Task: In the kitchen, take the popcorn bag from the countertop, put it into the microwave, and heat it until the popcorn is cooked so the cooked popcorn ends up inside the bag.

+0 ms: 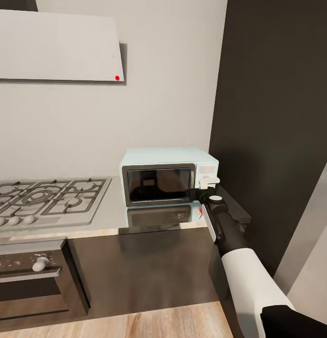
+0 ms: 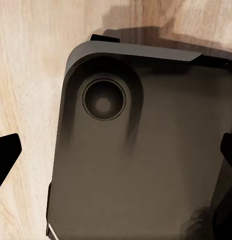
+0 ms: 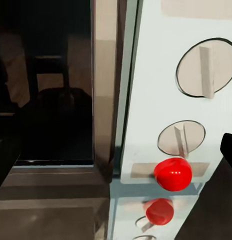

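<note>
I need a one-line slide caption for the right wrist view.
Close view of the microwave: dark glass door beside a pale panel with two knobs and a red button.

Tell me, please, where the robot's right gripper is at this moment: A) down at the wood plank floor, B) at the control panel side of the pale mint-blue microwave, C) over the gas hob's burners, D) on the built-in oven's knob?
B: in the head view the right gripper is against the pale mint-blue microwave at its white panel, and the right wrist view shows its red button close ahead.
</note>
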